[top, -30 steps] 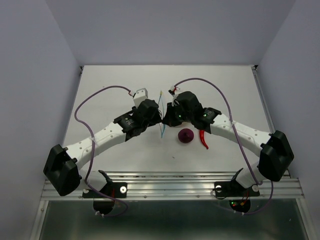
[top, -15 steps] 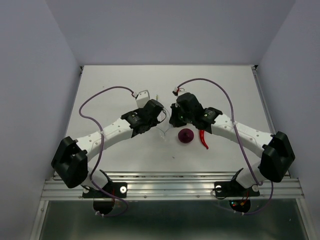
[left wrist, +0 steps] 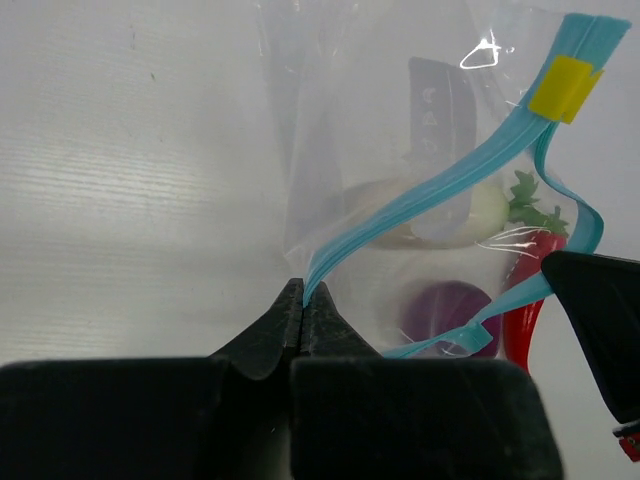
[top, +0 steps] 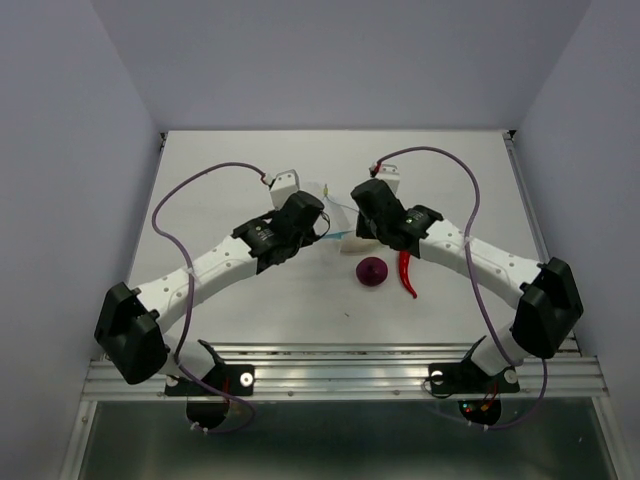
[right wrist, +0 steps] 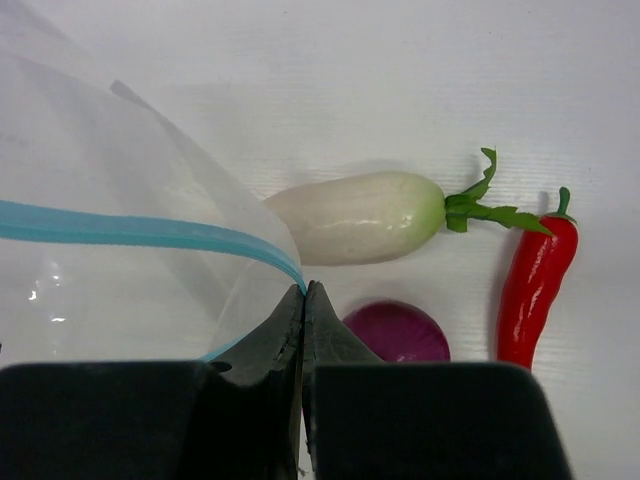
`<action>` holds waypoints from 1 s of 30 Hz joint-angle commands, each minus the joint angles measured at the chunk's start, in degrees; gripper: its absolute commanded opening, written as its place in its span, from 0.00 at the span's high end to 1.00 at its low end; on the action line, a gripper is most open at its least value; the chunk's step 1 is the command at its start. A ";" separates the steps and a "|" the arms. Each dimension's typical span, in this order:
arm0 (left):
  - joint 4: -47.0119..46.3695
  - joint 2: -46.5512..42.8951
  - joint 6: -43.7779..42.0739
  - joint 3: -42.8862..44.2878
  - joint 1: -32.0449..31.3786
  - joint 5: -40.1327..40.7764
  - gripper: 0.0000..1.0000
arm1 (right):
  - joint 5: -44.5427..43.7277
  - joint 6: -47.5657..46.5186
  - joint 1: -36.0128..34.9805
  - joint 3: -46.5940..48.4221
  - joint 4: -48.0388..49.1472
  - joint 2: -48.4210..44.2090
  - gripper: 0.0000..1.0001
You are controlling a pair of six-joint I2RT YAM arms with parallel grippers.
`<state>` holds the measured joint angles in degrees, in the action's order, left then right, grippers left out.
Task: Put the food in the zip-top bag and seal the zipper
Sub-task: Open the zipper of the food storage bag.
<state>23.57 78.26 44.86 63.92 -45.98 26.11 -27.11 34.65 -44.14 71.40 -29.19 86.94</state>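
The clear zip-top bag (left wrist: 330,120) hangs between my two grippers, its mouth spread. My left gripper (left wrist: 303,292) is shut on one end of the blue zipper (left wrist: 440,185), which carries a yellow slider tab (left wrist: 563,87). My right gripper (right wrist: 305,290) is shut on the zipper (right wrist: 120,228) at the other end of the bag (right wrist: 110,160). The food lies on the table outside the bag: the white radish (right wrist: 360,217), the purple onion (right wrist: 397,332) and the red chili (right wrist: 535,290). From above, the onion (top: 373,271) and chili (top: 405,275) lie just in front of the right gripper (top: 352,225).
Both arms reach in over the middle of the white table (top: 250,310), the left gripper (top: 322,222) close to the right one. Purple cables loop above each arm. Grey walls close off the table's sides and back.
My left gripper has shut on the bag's zipper edge. My right gripper has moved towards the back and away from the left one, and the bag now hangs spread between them.
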 commanded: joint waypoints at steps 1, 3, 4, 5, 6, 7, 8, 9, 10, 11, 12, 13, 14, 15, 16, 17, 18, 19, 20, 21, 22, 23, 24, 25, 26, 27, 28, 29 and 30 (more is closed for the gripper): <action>5.61 -3.37 -4.17 1.82 0.89 5.88 1.00 | -7.26 0.77 5.20 -0.37 -5.88 1.66 0.99; 4.91 -4.07 -4.87 1.38 1.06 5.71 1.00 | -6.29 0.68 5.73 -0.82 -5.88 2.09 0.99; 3.69 -4.17 -5.31 1.30 1.06 5.27 1.00 | -5.68 0.76 5.73 -0.91 -5.79 2.27 0.99; 2.89 -4.08 -6.01 1.21 1.15 4.57 1.00 | -4.71 0.68 5.73 -0.91 -5.79 2.45 0.99; 2.19 -3.99 -6.71 1.29 1.24 3.09 1.00 | -1.31 0.07 5.73 -0.65 -5.36 2.54 0.99; 1.31 -3.56 -7.41 1.47 1.33 2.29 1.00 | 1.42 -1.85 5.73 -0.73 -4.66 2.62 0.99; -0.27 -3.20 -8.38 1.56 1.24 1.76 1.00 | 7.02 -3.09 5.73 -1.17 -2.39 2.28 0.99; -1.06 -2.33 -9.08 1.99 1.24 0.45 1.00 | 9.68 -4.06 5.73 -1.61 -0.97 1.75 0.99; -1.59 -1.71 -9.44 2.26 1.24 0.17 1.00 | 12.23 -4.59 5.73 -2.13 0.17 1.22 0.99; -2.38 -1.01 -10.14 2.70 1.24 0.00 1.00 | 14.78 -5.55 5.73 -2.66 3.06 0.61 0.99; -2.39 0.48 -10.32 3.74 1.24 0.17 1.00 | 20.20 -6.17 5.73 -3.62 4.57 -0.70 0.99; -2.04 1.27 -10.32 4.36 1.24 0.43 1.00 | 22.00 -6.44 5.73 -4.07 6.76 -1.24 0.99; -1.95 2.07 -10.41 4.81 1.24 0.61 1.00 | 23.49 -6.70 5.73 -4.42 7.56 -1.68 0.99; -1.95 2.77 -10.50 5.42 1.33 0.61 1.00 | 25.60 -6.79 5.73 -4.60 8.09 -1.94 0.99; -1.86 3.99 -10.50 6.30 1.24 0.44 1.00 | 26.23 -6.71 5.73 -4.69 8.79 -2.03 0.99; -1.86 4.53 -10.58 6.56 1.24 0.17 1.00 | 26.67 -6.62 5.73 -4.69 8.89 -2.03 0.99; -1.78 5.49 -10.58 7.09 1.24 0.08 1.00 | 26.59 -6.70 5.73 -4.51 8.97 -1.69 0.99; -1.78 5.94 -10.67 7.36 1.33 0.08 1.00 | 26.41 -6.53 5.73 -4.51 8.89 -1.51 0.99; -1.69 6.29 -10.76 7.53 1.33 0.08 1.00 | 26.06 -6.44 5.73 -4.34 8.97 -1.33 0.99; -1.69 6.64 -10.85 7.71 1.33 0.43 1.00 | 25.88 -6.44 5.73 -4.25 8.89 -1.16 0.93; -1.77 7.17 -11.11 7.80 1.33 0.61 1.00 | 25.88 -6.44 5.73 -4.07 8.89 -1.07 0.89; -1.95 7.34 -11.29 7.89 1.41 0.61 1.00 | 26.06 -6.35 5.73 -3.72 8.97 -0.89 0.84; -2.04 7.96 -11.72 8.06 1.33 0.70 1.00 | 26.67 -6.70 5.73 -3.20 8.89 -0.89 0.69; -2.04 8.40 -11.81 8.24 1.33 0.79 1.00 | 26.67 -6.88 5.73 -3.19 8.89 -0.89 0.61; -1.95 8.66 -11.90 8.41 1.33 0.79 1.00 | 29.28 -7.14 5.73 -2.67 8.89 -1.15 0.55; -1.95 9.10 -11.99 8.59 1.33 0.79 1.00 | 30.01 -7.32 5.73 -2.49 8.89 -1.33 0.49; -1.86 9.80 -12.08 8.94 1.33 0.70 1.00 | 30.71 -7.58 5.73 -2.32 8.89 -1.59 0.45; -1.78 10.16 -12.25 9.20 1.33 0.70 1.00 | 31.41 -7.84 5.73 -2.23 8.89 -1.94 0.44; -1.78 10.42 -12.25 9.38 1.33 0.70 1.00 | 32.55 -8.02 5.73 -1.79 8.89 -2.55 0.39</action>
<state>22.06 88.14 34.28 69.69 -44.88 25.02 1.13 28.25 -38.70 66.92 -22.57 87.24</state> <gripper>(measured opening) 0.041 0.581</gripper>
